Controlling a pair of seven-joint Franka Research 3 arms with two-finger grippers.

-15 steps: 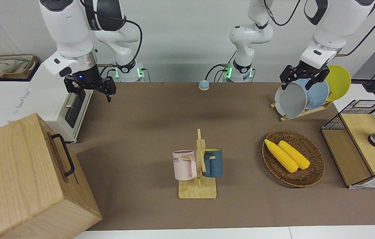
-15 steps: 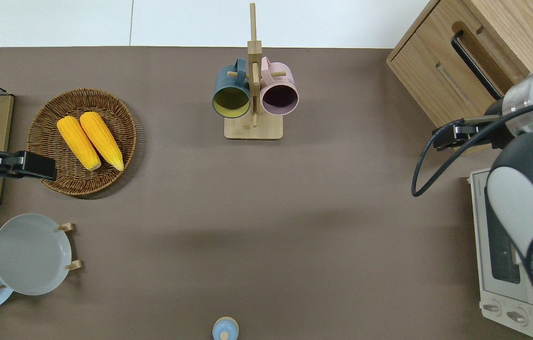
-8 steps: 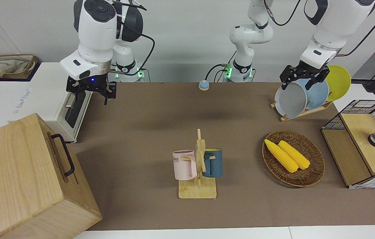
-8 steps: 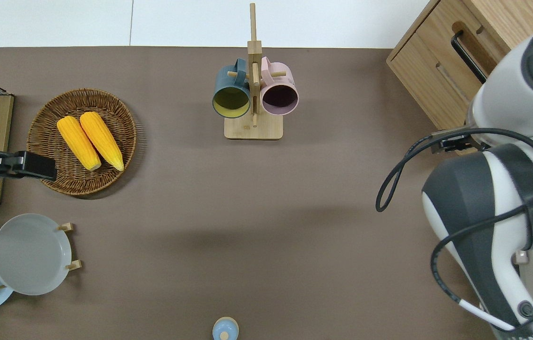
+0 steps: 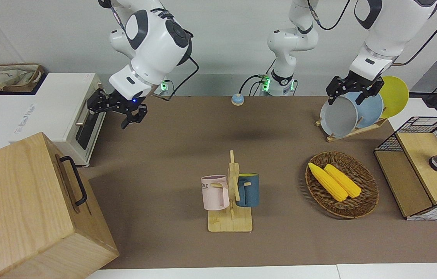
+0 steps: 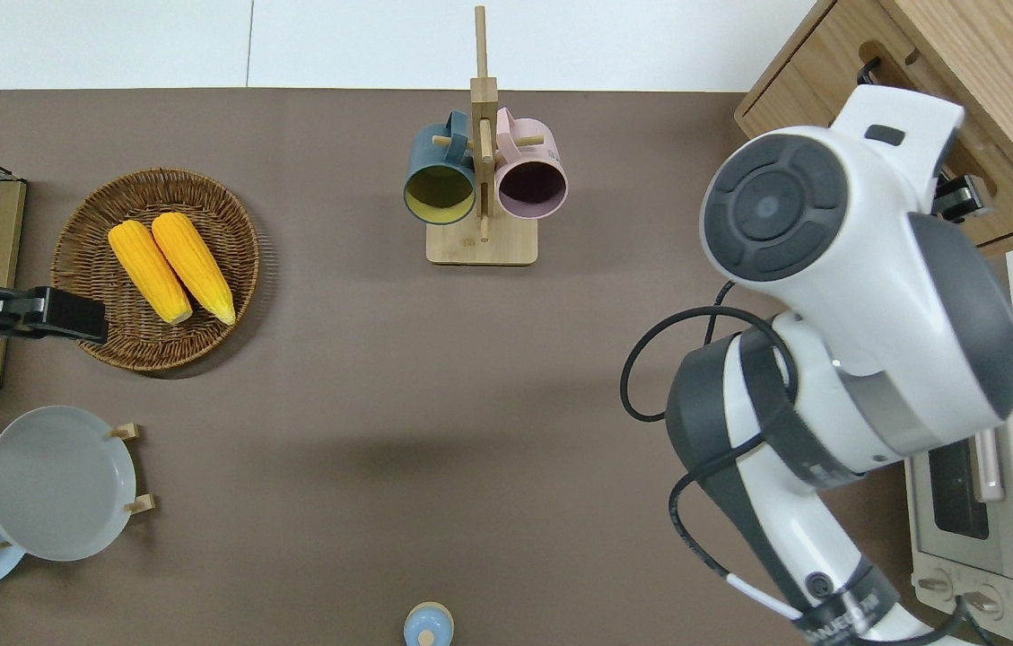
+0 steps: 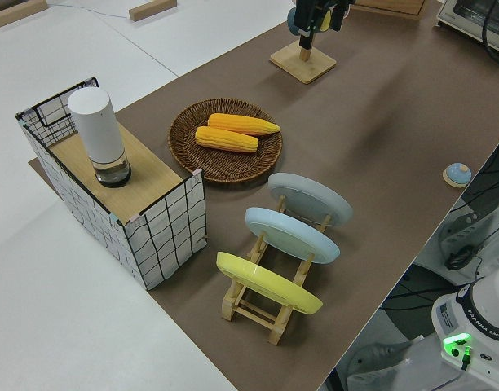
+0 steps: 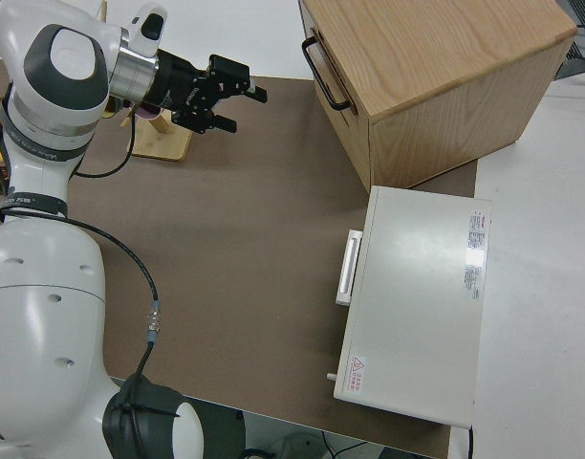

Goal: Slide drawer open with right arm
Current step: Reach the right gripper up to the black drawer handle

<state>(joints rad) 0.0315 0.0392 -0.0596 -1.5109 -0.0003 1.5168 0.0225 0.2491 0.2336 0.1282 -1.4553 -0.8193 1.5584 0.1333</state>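
The drawer point(image 8: 342, 103) is the upper front panel of the pale wooden cabinet point(image 5: 21, 209) at the right arm's end of the table. It sits shut, and its black loop handle point(image 5: 74, 180) point(image 8: 323, 69) is free. My right gripper point(image 8: 241, 99) point(image 5: 114, 111) hangs open in the air in front of the cabinet, fingers turned toward the drawer front, with a gap to the handle and nothing held. In the overhead view the arm covers most of the drawer point(image 6: 793, 99) and the gripper. The left arm is parked with its gripper point(image 5: 352, 93) open.
A white toaster oven point(image 5: 67, 112) stands beside the cabinet, nearer to the robots. Mid-table is a mug rack point(image 5: 230, 224) with two mugs. Toward the left arm's end are a wicker basket point(image 5: 369, 201) with corn, a plate rack point(image 5: 334, 135) and a wire-mesh cabinet point(image 5: 423, 166).
The right gripper has shifted only a little, its wrist turning so the open fingers face the drawer front. The left arm has not moved.
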